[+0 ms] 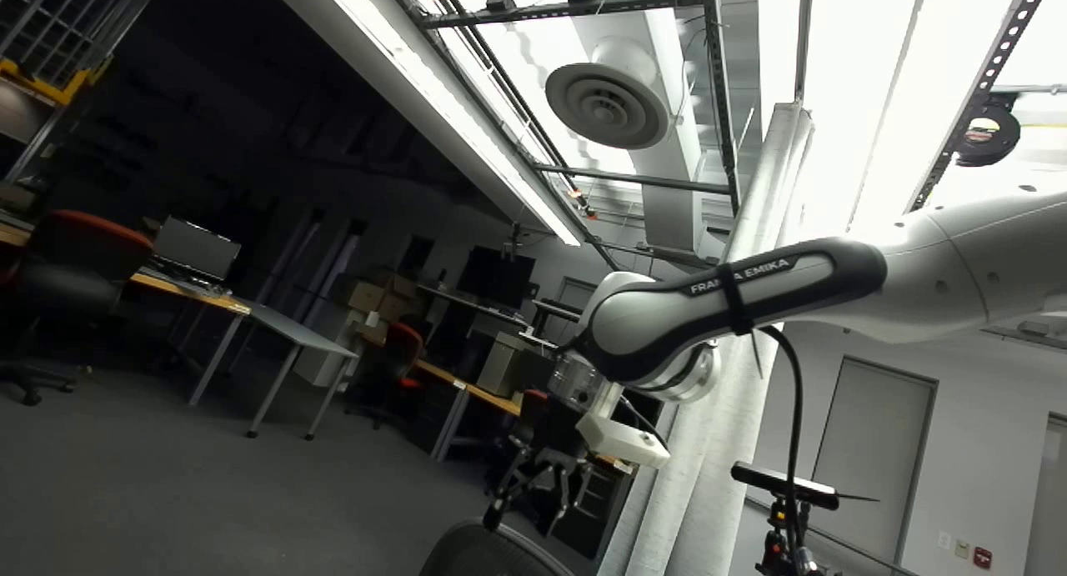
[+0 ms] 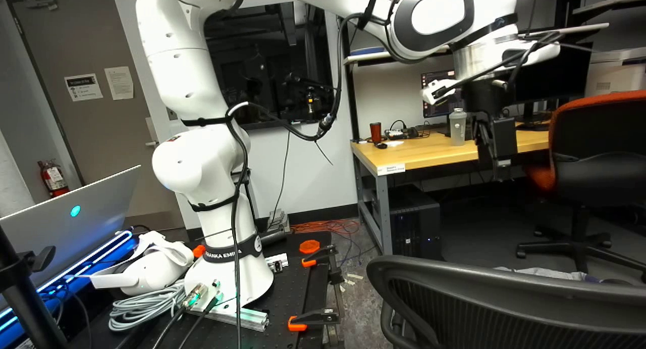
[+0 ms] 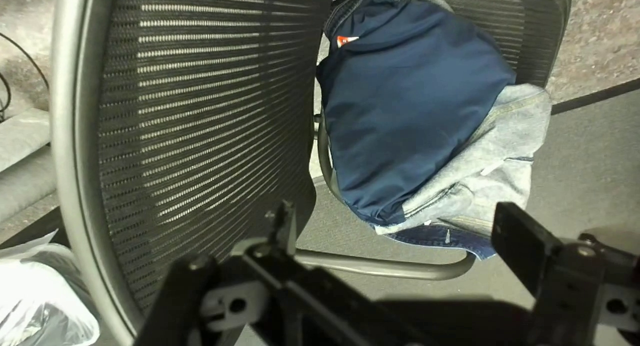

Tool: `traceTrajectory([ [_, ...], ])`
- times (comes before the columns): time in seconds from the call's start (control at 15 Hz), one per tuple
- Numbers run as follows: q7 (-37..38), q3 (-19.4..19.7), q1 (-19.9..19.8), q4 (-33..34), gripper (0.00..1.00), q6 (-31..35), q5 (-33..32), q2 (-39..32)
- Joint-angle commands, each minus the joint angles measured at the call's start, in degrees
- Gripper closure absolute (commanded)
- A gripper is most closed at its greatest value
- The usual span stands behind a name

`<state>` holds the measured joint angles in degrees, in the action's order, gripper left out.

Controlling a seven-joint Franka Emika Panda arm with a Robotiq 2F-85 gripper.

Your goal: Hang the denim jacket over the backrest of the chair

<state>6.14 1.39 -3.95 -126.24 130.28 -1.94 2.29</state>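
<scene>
Pincer (image 3: 397,226), black, two-fingered, is spread wide: in the wrist view the tips stand well apart, low left and low right. Same gap between my black fingers (image 1: 497,509) in an exterior view.

Denim jacket (image 3: 410,100), smooth navy lining and pale inner side showing, small red-and-white label (image 3: 347,40) near the top of the wrist view, lies bunched on the dark mesh chair seat (image 3: 492,15), just beside the black mesh backrest (image 3: 215,115) with its smooth grey frame. It's below me, apart from my fingers. Pale part spills past the seat edge. Dark blue denim strip (image 3: 420,236), lowest in that view, sits near the grey tubular armrest (image 3: 380,267); can't tell if they touch.

In an exterior view one of my fingertips overlaps the top of the backrest (image 1: 488,553); contact unclear. Crinkled white plastic (image 3: 45,301) low left in the wrist view, outside the backrest frame.

In an exterior view my white arm (image 2: 174,81) stands on a black perforated board (image 2: 290,283) and reaches out, pincer hanging down. Behind: light-wood desk (image 2: 424,154) with a red tumbler (image 2: 375,132) and a translucent grey bottle (image 2: 458,127) on it, black computer tower (image 2: 414,222) underneath, orange-and-black swivel chair (image 2: 600,162) beside. White headset (image 2: 156,268) and open silver laptop (image 2: 91,207) sit near my base (image 2: 222,283).
</scene>
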Motion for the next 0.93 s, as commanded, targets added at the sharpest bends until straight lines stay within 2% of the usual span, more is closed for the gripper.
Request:
traceTrajectory([
  [0.0,0.7,0.1,0.8,4.1,0.0,2.9,0.2,-5.9],
  [0.27,0.1,-0.4,1.9,5.4,0.0,6.6,0.1,-9.2],
  [0.87,-0.1,-0.5,2.6,4.7,0.0,5.8,0.2,-8.4],
])
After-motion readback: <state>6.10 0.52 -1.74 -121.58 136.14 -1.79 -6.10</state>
